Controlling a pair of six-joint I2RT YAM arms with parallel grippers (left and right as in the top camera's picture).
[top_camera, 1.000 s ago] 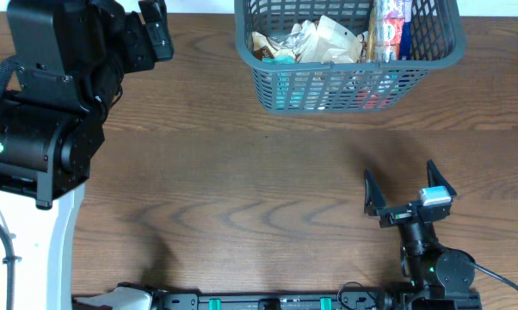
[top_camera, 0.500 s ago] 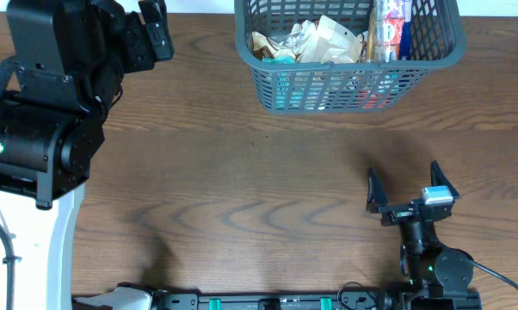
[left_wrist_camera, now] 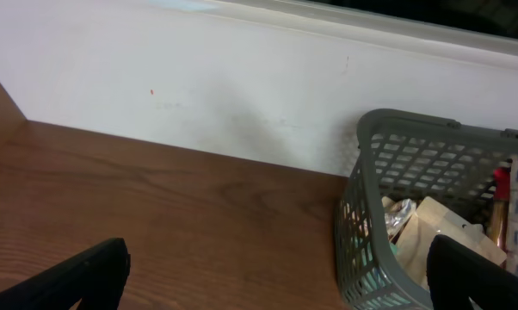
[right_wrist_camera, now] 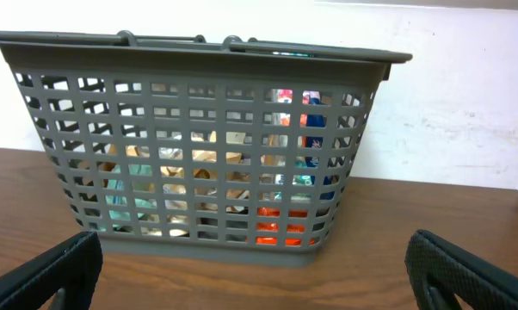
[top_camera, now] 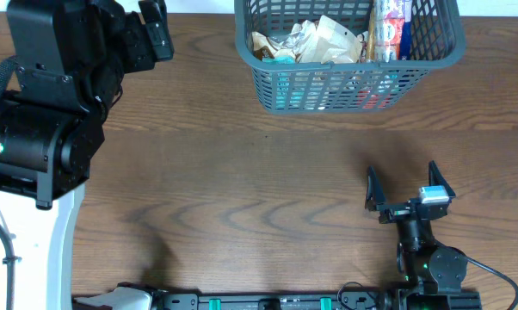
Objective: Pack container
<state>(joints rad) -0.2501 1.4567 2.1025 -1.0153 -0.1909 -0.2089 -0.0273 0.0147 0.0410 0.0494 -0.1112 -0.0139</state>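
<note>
The grey lattice container sits at the top right of centre on the desk, full of snack packets. The right pincer, lower right, is spread apart and empty. The left pincer, upper left, is likewise apart.

1. Large dark grey slatted plastic basket at the far edge of the brown wooden table: main obstacle, walled on all sides, open only at the top.
2. Inside the basket: crumpled snack packets cover the floor, so entry is from above only.
3. Near side of the basket: bare wood right up to the lattice wall, wide passage.
4. Left of the basket: a bare strip, then the bulky black left arm blocks the way.
5. Near-right of the basket, well apart: right gripper, fingers spread, nothing between them.
6. Behind the basket: white wall; gap cannot be judged.
</note>
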